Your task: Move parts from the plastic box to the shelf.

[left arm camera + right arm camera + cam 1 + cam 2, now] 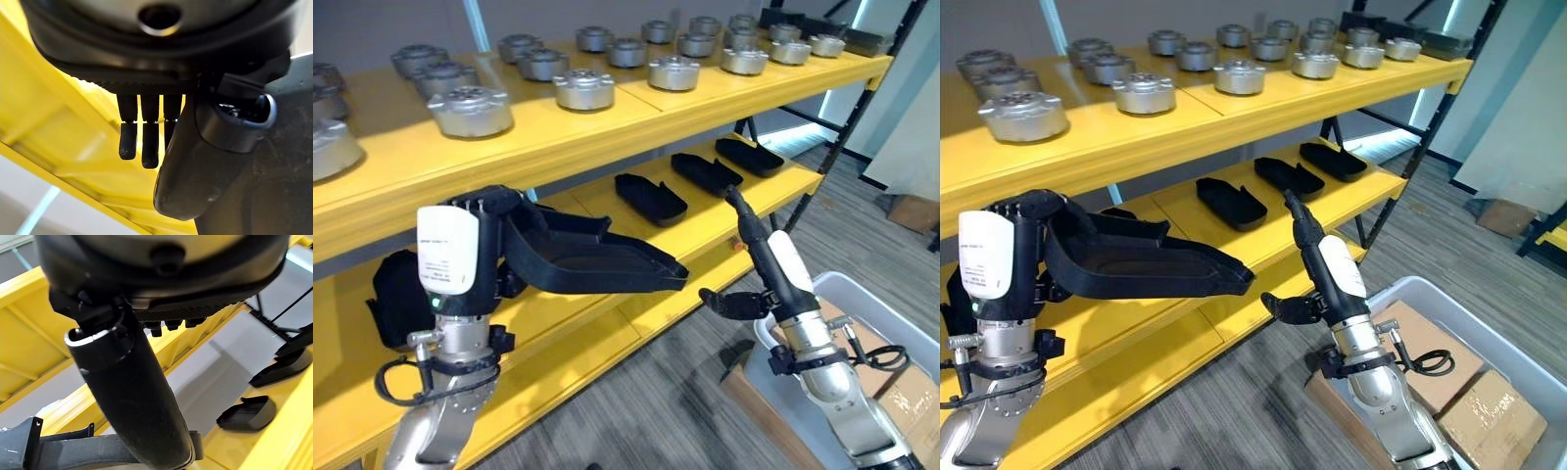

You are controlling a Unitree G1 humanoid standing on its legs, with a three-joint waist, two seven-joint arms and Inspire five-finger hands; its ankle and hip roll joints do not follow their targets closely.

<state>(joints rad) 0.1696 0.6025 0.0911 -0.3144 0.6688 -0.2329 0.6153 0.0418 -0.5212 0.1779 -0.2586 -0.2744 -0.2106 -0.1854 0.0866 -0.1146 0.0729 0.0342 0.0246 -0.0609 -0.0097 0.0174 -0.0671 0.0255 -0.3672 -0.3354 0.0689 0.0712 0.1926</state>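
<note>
Currently we hold one long black moulded-plastic tray part (pixel 597 257), seemingly light and rigid, in our curled left hand (pixel 475 230) at its thick end. Our right hand (pixel 744 235) is extended straight and empty.

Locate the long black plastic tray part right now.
The long black plastic tray part is held in the left robot hand, in front of the yellow middle shelf, left of the right robot hand.
</note>
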